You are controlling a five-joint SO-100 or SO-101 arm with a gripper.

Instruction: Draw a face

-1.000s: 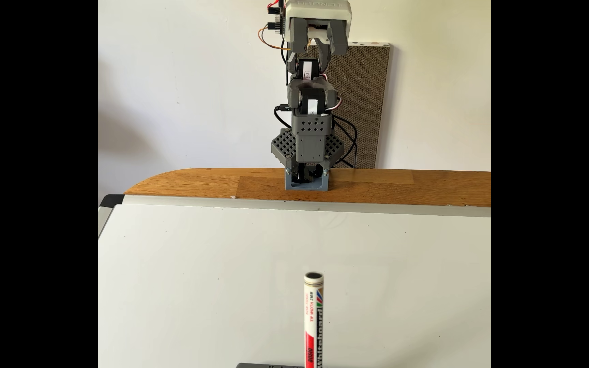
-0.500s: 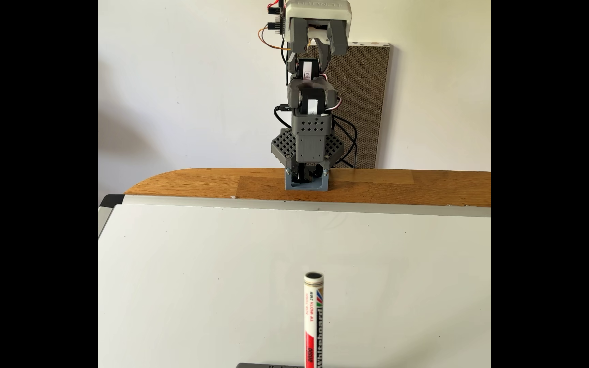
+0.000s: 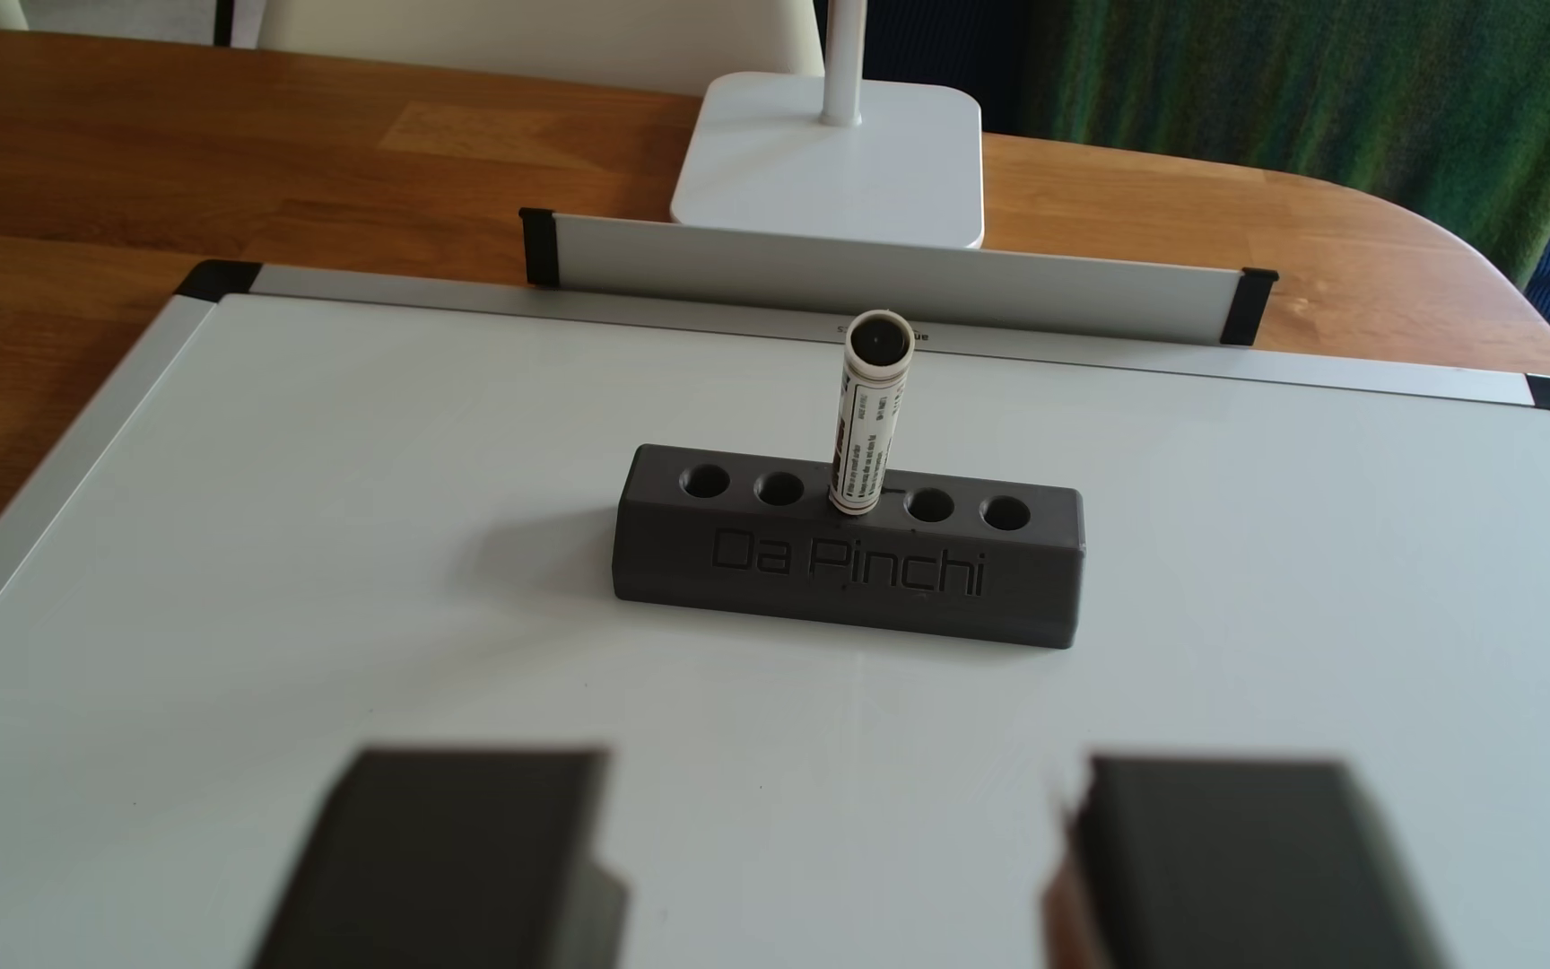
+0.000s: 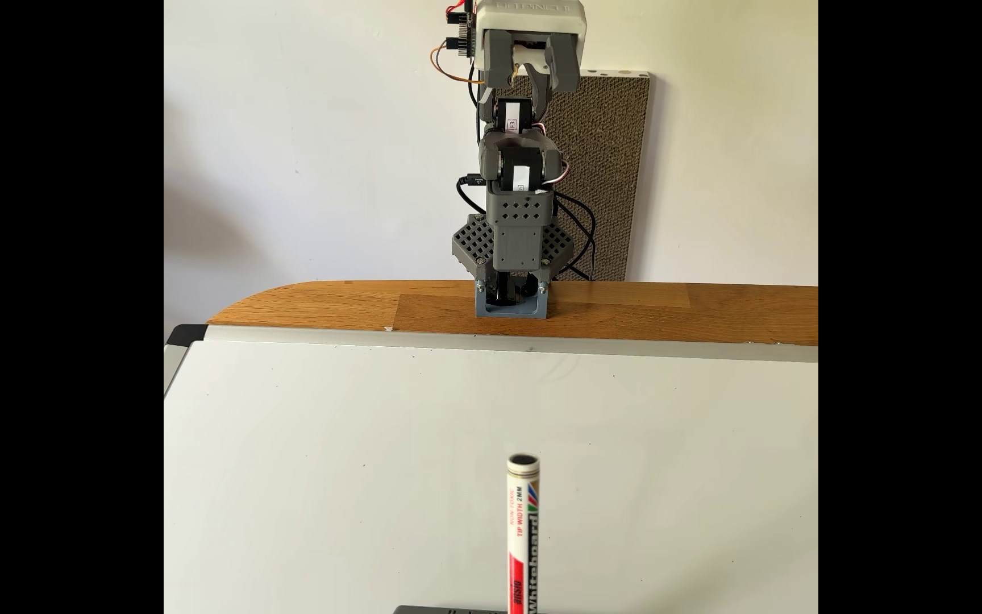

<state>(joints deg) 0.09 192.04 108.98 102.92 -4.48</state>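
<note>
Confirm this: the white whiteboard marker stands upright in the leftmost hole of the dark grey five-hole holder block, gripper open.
Not the leftmost hole. In the other view the white whiteboard marker stands upright in the middle hole of the dark grey five-hole holder block; the gripper is open.

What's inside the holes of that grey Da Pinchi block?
The block has five holes. A whiteboard marker stands upright in the middle one; the other four look dark and empty. The marker's lower end, tip included, is hidden inside the block.

Soft daylight; near fingers (image 3: 464, 857) blurred; block (image 3: 846, 568) shadow falls left.
</note>
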